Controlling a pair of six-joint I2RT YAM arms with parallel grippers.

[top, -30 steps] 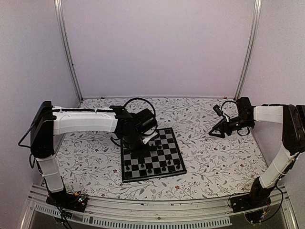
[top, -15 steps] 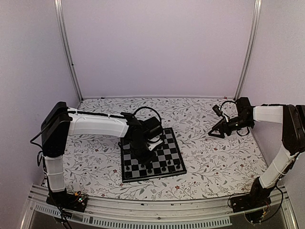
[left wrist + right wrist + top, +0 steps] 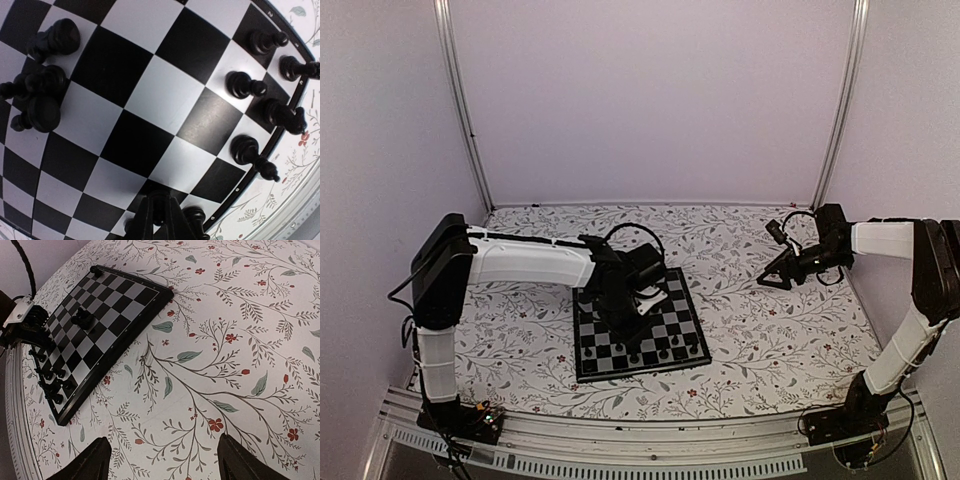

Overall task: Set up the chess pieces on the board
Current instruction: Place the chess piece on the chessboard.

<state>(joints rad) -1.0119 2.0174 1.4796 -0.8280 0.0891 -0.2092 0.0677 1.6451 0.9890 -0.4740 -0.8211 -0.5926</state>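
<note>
The board (image 3: 682,303) lies mid-table on the floral cover. Several black chess pieces (image 3: 642,354) stand along its near edge. My left gripper (image 3: 624,317) hangs low over the board's near part. In the left wrist view it (image 3: 160,220) is shut on a small black piece (image 3: 161,202), just above a square near the board's edge. Another piece (image 3: 195,217) stands right beside it. More pieces (image 3: 242,84) line the right border, and a cluster (image 3: 41,95) lies at the left. My right gripper (image 3: 767,279) is open and empty over the cover (image 3: 165,460).
The right wrist view shows the board (image 3: 122,302) at the upper left, with a piece (image 3: 83,319) mid-board, one (image 3: 95,270) at the far corner and several (image 3: 51,381) at the near end. Metal frame posts (image 3: 458,100) stand at the back.
My left arm has shifted slightly right and nearer, lowering its gripper toward the board. The right arm has not moved.
</note>
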